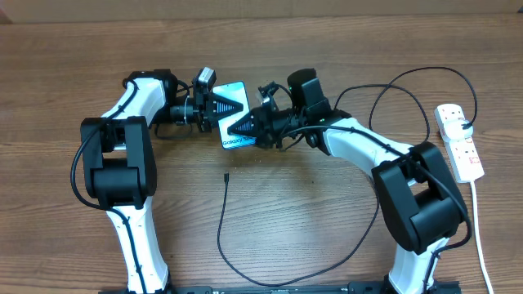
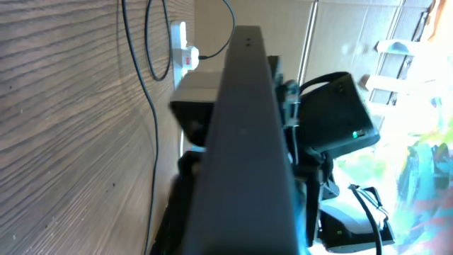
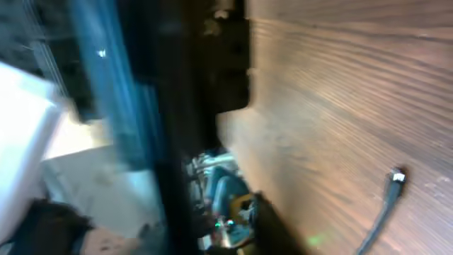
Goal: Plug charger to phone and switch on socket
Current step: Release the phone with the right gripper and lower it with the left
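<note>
The phone [image 1: 235, 142], blue screen showing, is at the table's middle back, held by my left gripper. My left gripper [image 1: 222, 106] is shut on its upper left part. My right gripper [image 1: 245, 125] is letting go of its lower right part. In the left wrist view the phone [image 2: 244, 142] shows edge-on as a dark bar. In the blurred right wrist view its dark edge [image 3: 163, 106] runs top to bottom. The charger cable [image 1: 222, 220] lies loose, its plug tip [image 1: 225, 175] on the wood below the phone and also in the right wrist view [image 3: 396, 177]. The socket [image 1: 459, 140] lies far right, the cable's other end plugged into it.
The black cable loops across the right half of the table behind my right arm. The socket's white lead [image 1: 478, 220] runs down to the front right edge. The socket [image 2: 185, 57] and the cable [image 2: 152, 106] show in the left wrist view.
</note>
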Robot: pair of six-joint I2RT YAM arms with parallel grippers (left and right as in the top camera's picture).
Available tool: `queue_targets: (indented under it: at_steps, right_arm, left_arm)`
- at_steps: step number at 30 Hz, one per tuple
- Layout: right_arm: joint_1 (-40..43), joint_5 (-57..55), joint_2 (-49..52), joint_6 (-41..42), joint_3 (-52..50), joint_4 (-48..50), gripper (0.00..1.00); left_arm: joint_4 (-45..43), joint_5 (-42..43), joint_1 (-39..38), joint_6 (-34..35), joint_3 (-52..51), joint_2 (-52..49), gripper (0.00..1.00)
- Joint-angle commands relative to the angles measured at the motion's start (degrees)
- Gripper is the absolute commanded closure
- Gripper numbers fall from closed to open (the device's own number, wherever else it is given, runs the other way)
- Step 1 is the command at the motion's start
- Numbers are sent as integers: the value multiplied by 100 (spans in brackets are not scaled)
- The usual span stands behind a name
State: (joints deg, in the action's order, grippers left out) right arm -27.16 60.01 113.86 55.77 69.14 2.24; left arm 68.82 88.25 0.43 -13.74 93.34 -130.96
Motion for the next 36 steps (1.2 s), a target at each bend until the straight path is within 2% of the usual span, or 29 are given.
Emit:
queue_targets:
  at_steps: [1, 4, 9, 12, 15, 19, 23, 24, 25, 29, 31, 32, 34, 36]
  right_arm:
    - [-31, -470, -9, -22, -44, -192, 39]
    - [2, -767, -105, -28, -39, -629, 30]
    - [33, -1797, -673, -949, 240, -1910, 26]
    - [66, -2430, -1012, -1735, 767, -3152, 26]
    - [33, -3108, -1172, -2420, 1443, -4559, 25]
    - [-275, -4308, -1176, -2712, 1974, -5906, 26]
    - [-804, -5053, -1121, -2645, 1963, -6312, 21]
    - [-988, -5171, -1093, -2656, 1945, -6314, 14]
    - [-1156, -5206, -1086, -2706, 1915, -6199, 0]
    - [-1687, -5180, -1084, -2752, 1733, -5453, 0]
    - [-1899, -5202, -1084, -2726, 1598, -5029, 24]
    - [-2022, -5276, -1060, -2546, 1526, -4828, 41]
    - [-2155, -5499, -1019, -2192, 1480, -4739, 50]
    - [-2302, -5880, -962, -1899, 1440, -4730, 53]
  left_arm:
    - [11, 50, 35, -87, 101, 85, 96]
    - [17, -286, 37, -85, 98, 85, 96]
    - [11, -1071, 76, 284, 98, 85, 96]
    - [0, -1565, 162, 599, 101, 85, 96]
    - [-26, -2166, 271, 1215, 98, 85, 96]
    - [-61, -3058, 387, 1982, 101, 85, 96]
    - [-140, -3617, 481, 2376, 101, 85, 96]
    - [-142, -3613, 509, 2389, 101, 85, 96]
    - [-138, -3613, 540, 2389, 101, 85, 96]
    - [-81, -3560, 695, 2354, 101, 85, 96]
    - [9, -3353, 802, 2186, 98, 85, 96]
    - [66, -3193, 894, 2059, 98, 85, 96]
    - [127, -3123, 999, 1989, 98, 85, 96]
    - [175, -3126, 1139, 1921, 98, 85, 96]
